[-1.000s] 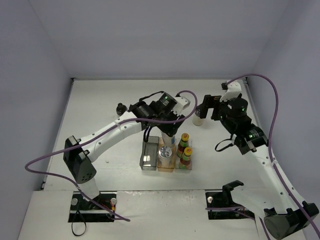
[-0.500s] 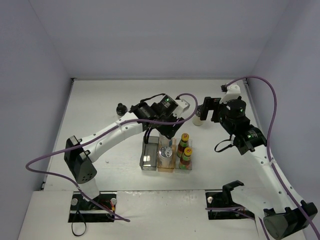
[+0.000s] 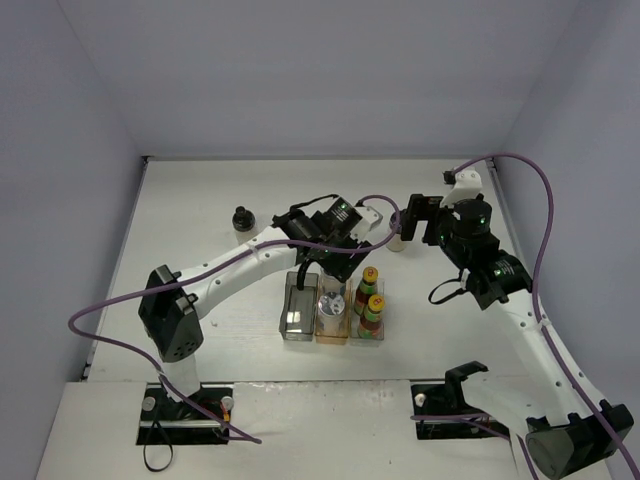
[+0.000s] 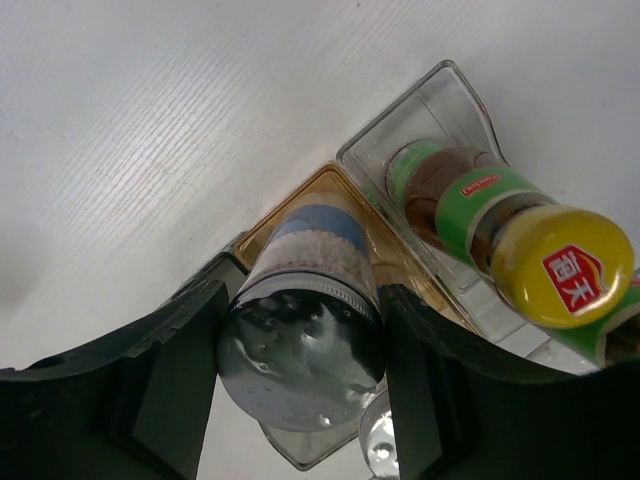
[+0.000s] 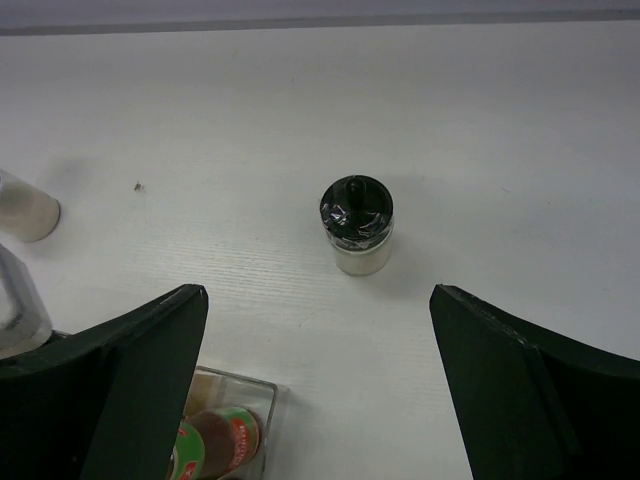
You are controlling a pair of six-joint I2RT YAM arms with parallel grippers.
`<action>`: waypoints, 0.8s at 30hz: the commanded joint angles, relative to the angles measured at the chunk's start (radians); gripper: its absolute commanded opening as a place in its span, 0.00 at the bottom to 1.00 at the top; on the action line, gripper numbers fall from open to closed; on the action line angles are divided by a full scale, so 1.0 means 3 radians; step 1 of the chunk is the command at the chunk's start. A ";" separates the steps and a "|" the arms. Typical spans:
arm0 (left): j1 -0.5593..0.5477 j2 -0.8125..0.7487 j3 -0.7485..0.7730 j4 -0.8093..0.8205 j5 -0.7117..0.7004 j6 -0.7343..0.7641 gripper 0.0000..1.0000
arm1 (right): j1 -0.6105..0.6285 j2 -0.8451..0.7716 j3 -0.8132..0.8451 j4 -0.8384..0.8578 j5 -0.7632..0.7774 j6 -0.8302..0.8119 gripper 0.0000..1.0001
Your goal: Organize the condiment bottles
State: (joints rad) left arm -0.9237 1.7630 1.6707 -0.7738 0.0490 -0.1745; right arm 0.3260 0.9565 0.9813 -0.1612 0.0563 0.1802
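Note:
My left gripper [image 3: 336, 266] [image 4: 300, 340] is shut on the silver cap of a pale bottle [image 4: 318, 250], which it holds upright in the far end of the amber bin [image 4: 330, 180]. A second silver-capped bottle [image 3: 331, 305] stands in the near end of that bin. Two dark bottles with yellow-red caps [image 3: 369, 280] [image 3: 375, 305] stand in the clear bin [image 4: 450, 100]. My right gripper [image 3: 410, 224] [image 5: 318, 295] is open and empty above a black-capped pale bottle [image 5: 357, 225] [image 3: 397, 241]. The other black-capped bottle [image 3: 242, 217] stands at the far left.
The grey bin [image 3: 298, 310] stands left of the amber bin, with no bottle in it. The three bins sit side by side at the table's middle. A pale bottle [image 5: 25, 205] shows partly at the left edge of the right wrist view. Walls close the table on three sides.
My left arm has moved down slightly with the silver-capped bottle held over the amber bin. The right gripper has barely moved.

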 commanded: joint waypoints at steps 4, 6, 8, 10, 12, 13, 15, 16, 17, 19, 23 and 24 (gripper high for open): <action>-0.0014 -0.0027 0.0092 0.0232 -0.0020 -0.0068 0.42 | -0.0043 0.0038 -0.0019 0.0281 0.0094 0.0033 1.00; -0.0014 -0.0032 0.0091 0.0227 -0.0046 -0.0068 0.55 | -0.0049 0.0063 -0.0029 0.0297 0.0068 0.0033 1.00; -0.0014 -0.0063 0.0081 0.0222 -0.0066 -0.0068 0.61 | -0.0064 0.0109 -0.0024 0.0292 0.0032 0.0038 1.00; -0.0014 -0.0088 0.0081 0.0232 -0.0107 -0.0068 0.70 | -0.0074 0.0150 -0.0029 0.0297 0.0007 0.0043 1.00; -0.0014 -0.0129 0.0056 0.0248 -0.0117 -0.0068 0.77 | -0.0079 0.0166 -0.0024 0.0297 -0.0024 0.0049 1.00; -0.0014 -0.0150 0.0046 0.0273 -0.0117 -0.0068 0.78 | -0.0089 0.0181 -0.0019 0.0297 -0.0034 0.0059 1.00; -0.0014 -0.0180 0.0020 0.0294 -0.0112 -0.0068 0.80 | -0.0115 0.0186 -0.0009 0.0292 -0.0044 0.0064 1.00; -0.0014 -0.0186 0.0025 0.0294 -0.0107 -0.0078 0.80 | -0.0120 0.0191 -0.0004 0.0287 -0.0049 0.0069 1.00; -0.0014 -0.0211 0.0020 0.0294 -0.0107 -0.0088 0.80 | -0.0130 0.0196 0.0001 0.0287 -0.0055 0.0069 1.00; -0.0009 -0.0282 0.0045 0.0289 -0.0107 -0.0134 0.80 | -0.0166 0.0222 0.0042 0.0287 -0.0100 0.0079 1.00; 0.0021 -0.0507 0.0051 0.0340 -0.0484 -0.0211 0.80 | -0.0253 0.0395 0.0144 0.0271 -0.0268 0.0100 1.00; 0.0062 -0.0553 0.0046 0.0345 -0.0567 -0.0221 0.80 | -0.0268 0.0441 0.0155 0.0292 -0.0295 0.0105 1.00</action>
State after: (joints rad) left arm -0.9207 1.7161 1.6566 -0.7246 -0.0166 -0.2115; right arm 0.2600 1.0477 0.9771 -0.1406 0.0151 0.1947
